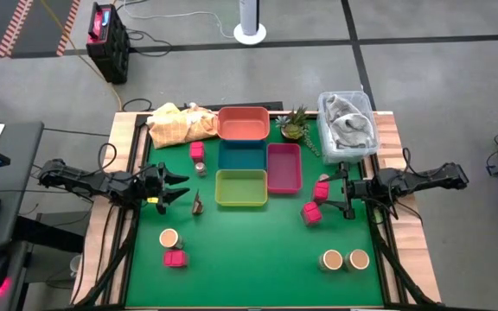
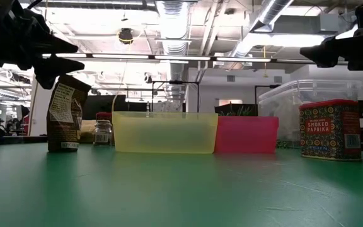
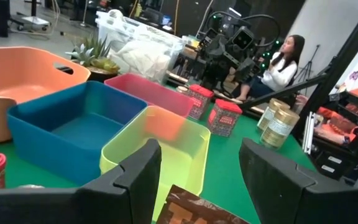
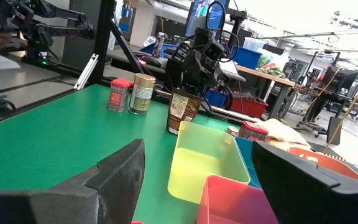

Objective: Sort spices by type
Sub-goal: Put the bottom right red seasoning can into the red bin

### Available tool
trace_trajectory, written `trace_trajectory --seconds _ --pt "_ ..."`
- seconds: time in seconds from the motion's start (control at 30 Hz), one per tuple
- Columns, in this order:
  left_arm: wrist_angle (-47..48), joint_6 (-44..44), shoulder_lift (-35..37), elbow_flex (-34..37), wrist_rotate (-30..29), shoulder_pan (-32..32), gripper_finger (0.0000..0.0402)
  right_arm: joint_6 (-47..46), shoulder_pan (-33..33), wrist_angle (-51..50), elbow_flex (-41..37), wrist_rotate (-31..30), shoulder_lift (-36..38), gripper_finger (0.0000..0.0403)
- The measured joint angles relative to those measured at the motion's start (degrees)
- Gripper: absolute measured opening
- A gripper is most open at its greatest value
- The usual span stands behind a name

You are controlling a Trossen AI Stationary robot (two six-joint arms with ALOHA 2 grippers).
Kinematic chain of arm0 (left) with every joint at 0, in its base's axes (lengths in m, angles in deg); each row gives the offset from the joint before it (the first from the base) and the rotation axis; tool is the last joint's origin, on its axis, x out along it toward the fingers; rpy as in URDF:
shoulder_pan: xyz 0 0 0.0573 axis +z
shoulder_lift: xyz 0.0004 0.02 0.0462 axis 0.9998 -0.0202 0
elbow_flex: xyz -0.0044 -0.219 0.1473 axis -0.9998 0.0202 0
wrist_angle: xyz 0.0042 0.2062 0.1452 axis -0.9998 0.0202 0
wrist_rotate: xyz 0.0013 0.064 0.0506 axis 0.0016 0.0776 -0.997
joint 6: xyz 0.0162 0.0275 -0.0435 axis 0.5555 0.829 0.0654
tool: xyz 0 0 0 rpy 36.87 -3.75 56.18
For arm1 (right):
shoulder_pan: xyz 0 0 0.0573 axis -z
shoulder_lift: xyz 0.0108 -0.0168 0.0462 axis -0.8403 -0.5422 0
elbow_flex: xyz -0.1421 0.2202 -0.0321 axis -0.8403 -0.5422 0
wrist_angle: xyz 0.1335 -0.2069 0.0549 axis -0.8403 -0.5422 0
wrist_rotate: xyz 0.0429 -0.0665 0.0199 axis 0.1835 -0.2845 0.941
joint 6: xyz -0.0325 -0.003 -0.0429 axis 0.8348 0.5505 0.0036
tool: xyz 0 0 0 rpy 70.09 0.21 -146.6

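**Both grippers open and empty over the mat, spices scattered**

Left gripper (image 1: pixel 178 188) hangs at the mat's left side, fingers part open, holding nothing — the brown spice packet (image 1: pixel 197 204) stands just beside its tips, apart from them. In the left wrist view only the packet's top edge (image 3: pixel 197 211) shows, rest cut off. Right gripper (image 1: pixel 336 195) sits at the right side, fingers also apart, empty, beside two pink tins (image 1: pixel 322 188).

Other spices: tan-topped jar (image 1: pixel 169 238) w/ a pink tin (image 1: pixel 175 258) near the front left; two tan-topped jars (image 1: pixel 345 259) front right; a pink tin (image 1: pixel 197 150) and tiny jar (image 1: pixel 201 168) left of the blue tray (image 1: pixel 242 155). Yellow tray (image 1: pixel 241 188), pink tray (image 1: pixel 284 167), orange tray (image 1: pixel 244 123) look empty from above.

Low view: the yellow tray (image 2: pixel 164 132) hides what's behind it; tin label reads "smoked paprika" (image 2: pixel 330 130). Jar labels too small to read.
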Motion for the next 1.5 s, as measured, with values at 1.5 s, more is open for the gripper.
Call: trace_trajectory --seconds 1.5 --pt "-27.11 18.32 0.02 -0.21 -4.73 0.02 0.0206 -30.82 2.71 3.84 3.04 -3.41 -0.14 0.0321"
